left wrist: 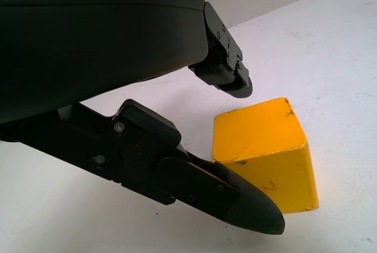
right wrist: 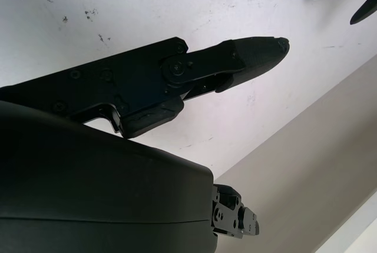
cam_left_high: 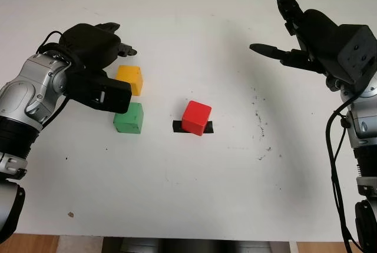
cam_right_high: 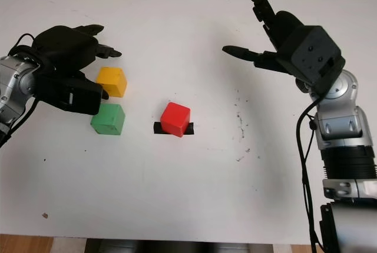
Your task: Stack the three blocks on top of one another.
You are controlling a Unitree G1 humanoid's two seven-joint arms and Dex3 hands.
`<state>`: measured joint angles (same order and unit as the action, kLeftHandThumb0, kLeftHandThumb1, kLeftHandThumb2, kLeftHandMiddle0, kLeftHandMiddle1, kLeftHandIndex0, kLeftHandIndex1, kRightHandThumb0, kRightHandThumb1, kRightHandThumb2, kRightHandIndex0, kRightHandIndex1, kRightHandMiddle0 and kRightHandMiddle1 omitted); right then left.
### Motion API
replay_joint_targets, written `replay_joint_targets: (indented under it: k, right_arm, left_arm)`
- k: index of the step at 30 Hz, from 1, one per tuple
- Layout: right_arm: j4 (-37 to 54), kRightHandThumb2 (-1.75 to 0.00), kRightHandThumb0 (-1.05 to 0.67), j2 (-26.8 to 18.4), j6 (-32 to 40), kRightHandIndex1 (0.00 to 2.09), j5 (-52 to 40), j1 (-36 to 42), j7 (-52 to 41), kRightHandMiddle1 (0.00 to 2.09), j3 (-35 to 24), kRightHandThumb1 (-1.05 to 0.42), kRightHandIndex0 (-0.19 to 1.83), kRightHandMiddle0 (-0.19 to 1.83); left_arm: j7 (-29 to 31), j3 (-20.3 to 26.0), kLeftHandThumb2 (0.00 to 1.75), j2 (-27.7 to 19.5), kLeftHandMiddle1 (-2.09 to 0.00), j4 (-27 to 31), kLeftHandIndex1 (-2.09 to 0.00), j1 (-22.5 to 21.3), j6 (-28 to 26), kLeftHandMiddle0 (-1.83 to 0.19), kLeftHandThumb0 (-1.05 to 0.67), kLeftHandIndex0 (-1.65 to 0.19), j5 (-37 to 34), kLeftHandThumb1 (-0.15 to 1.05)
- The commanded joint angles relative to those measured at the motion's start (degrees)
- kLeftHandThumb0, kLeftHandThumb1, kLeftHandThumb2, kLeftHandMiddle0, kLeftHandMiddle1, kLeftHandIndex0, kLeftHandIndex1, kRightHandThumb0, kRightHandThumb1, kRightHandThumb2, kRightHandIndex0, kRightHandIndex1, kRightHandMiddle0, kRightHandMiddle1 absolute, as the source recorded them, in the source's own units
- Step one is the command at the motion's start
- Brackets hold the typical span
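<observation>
In front of me is a white table [cam_left_high: 194, 200], its surface speckled with small dark marks. A yellow block [cam_left_high: 130, 79] and a green block [cam_left_high: 128, 117] lie on it close together. A red block [cam_left_high: 196, 117] sits on a black tape strip [cam_left_high: 177, 127].

Hidden and cut-off parts around the blocks

The left hand [cam_left_high: 97, 59] covers the yellow block's [cam_left_high: 130, 79] 9 o'clock edge and the green block's [cam_left_high: 129, 117] 10 o'clock corner, so contact with either cannot be told. In the left wrist view a finger [left wrist: 235, 203] hides the yellow block's near lower corner. The red block [cam_left_high: 196, 117] covers most of the black tape mark [cam_left_high: 177, 126]. The left arm is cut off at the left edge, the right arm at the right and bottom edges, the right hand [cam_left_high: 306, 35] at 2 o'clock.
</observation>
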<state>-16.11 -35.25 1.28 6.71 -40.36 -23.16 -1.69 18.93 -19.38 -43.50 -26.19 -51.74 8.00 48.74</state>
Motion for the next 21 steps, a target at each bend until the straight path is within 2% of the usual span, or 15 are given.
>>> replay_joint_targets:
  k: [1,10,11,12,14,17,21]
  right_arm:
    - [0.91,-0.15,-0.73,-0.26,-0.41,0.0,-0.09,0.55,0.33,0.0,-0.66,-1.05,-0.19,-0.19]
    - [0.67,-0.16,-0.73,-0.58,-1.4,0.0,0.19,0.61,0.31,0.0,-0.64,-1.05,-0.19,-0.19]
    - [0.63,-0.15,-0.73,-0.56,-1.49,0.0,0.1,0.6,0.25,0.0,-0.67,-1.05,-0.19,-0.19]
    - [0.66,-0.15,-0.73,-0.48,-1.48,0.0,-0.02,0.61,0.22,0.0,-0.72,-1.05,-0.19,-0.19]
    - [0.88,-0.15,-0.74,-0.53,-1.25,0.0,0.4,0.66,0.52,0.0,-0.57,-1.05,-0.19,-0.19]
    - [1.15,-0.15,-0.73,-0.43,-0.93,0.0,0.36,0.78,0.54,0.0,-0.61,-1.05,-0.19,-0.19]
    - [1.6,-0.15,-0.73,-0.33,-0.36,0.0,-0.05,0.87,0.19,0.0,-0.7,-1.05,-0.19,-0.19]
  left_arm:
    - [-0.45,0.03,0.05,0.31,-0.06,-0.37,-0.1,0.83,0.22,-0.08,-0.85,-0.5,-0.67,0.93]
    - [-6.67,-0.24,0.05,0.78,-0.08,-2.23,-0.19,1.14,1.75,-0.15,-0.79,-0.62,-0.23,0.92]
    - [-7.48,-0.39,0.05,0.81,-0.07,-2.2,-0.3,1.19,1.54,-0.18,-0.78,-0.61,0.32,0.92]
    - [-9.07,-0.77,0.05,0.69,-0.06,-2.13,-0.58,1.34,1.45,-0.22,-0.77,-0.51,1.48,0.92]
    - [-10.9,-1.27,0.05,0.6,-0.07,-1.97,-0.87,1.6,1.13,-0.28,-0.75,-0.43,3.11,0.92]
    - [-12.25,-2.13,0.06,0.42,-0.08,-1.45,-1.06,1.86,0.42,-0.33,-0.73,-0.41,5.55,0.93]
    - [-12.94,-2.84,0.06,0.36,-0.09,-0.9,-1.15,2.04,-0.64,-0.38,-0.68,-0.45,8.0,0.95]
